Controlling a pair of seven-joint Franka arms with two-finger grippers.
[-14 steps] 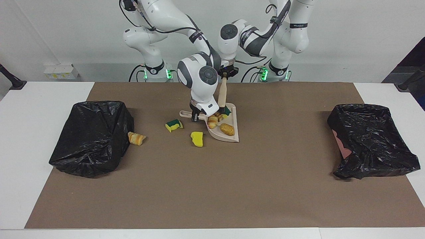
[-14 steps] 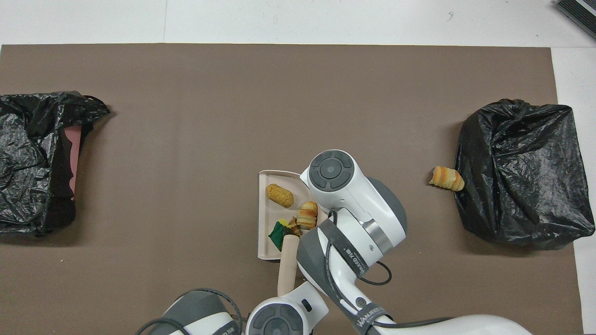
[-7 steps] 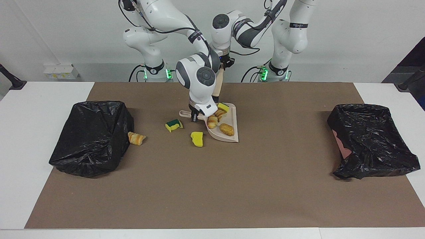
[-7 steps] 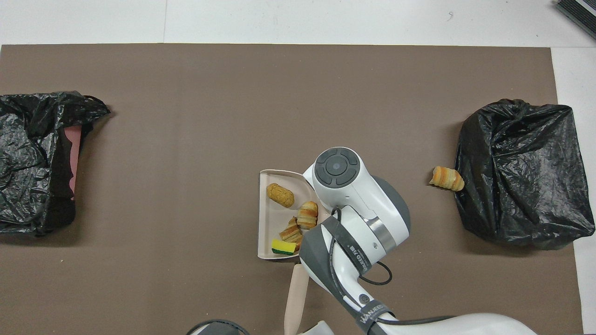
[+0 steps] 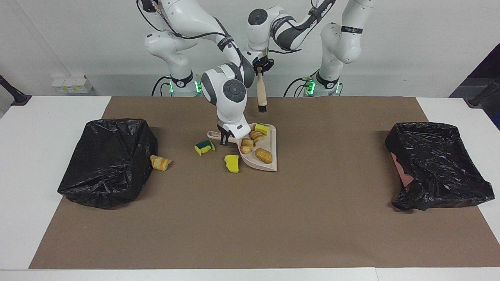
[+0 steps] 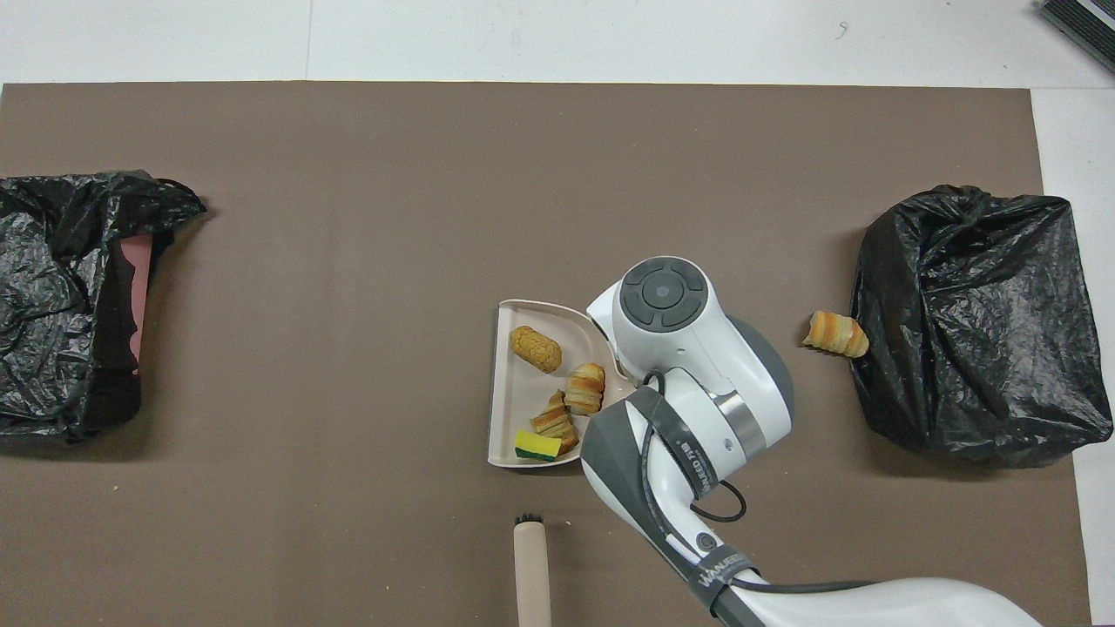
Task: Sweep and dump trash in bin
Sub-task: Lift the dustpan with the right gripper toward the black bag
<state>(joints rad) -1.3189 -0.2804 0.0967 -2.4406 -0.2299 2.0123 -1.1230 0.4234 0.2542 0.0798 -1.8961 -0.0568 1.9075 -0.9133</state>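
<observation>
In the facing view we see the right gripper [image 5: 224, 139] pinching the dustpan [image 5: 269, 166] by its handle; four scraps of the trash [image 5: 256, 142] lie in the pan. The left gripper [image 5: 259, 71], fingers pressed onto the brush [image 5: 261, 93], holds it bristles-down in the air over the mat near the pan. Three scraps lie on the mat: a yellow chunk [image 5: 232, 163], a green-backed chunk [image 5: 204, 147] and a bread lump [image 5: 160, 162] touching the black bin [image 5: 107, 162].

In the overhead view we see the brush [image 6: 530, 566] apart from the dustpan [image 6: 503, 392]. The right arm hides its gripper. The second bin [image 6: 61, 300] sits at the left arm's end.
</observation>
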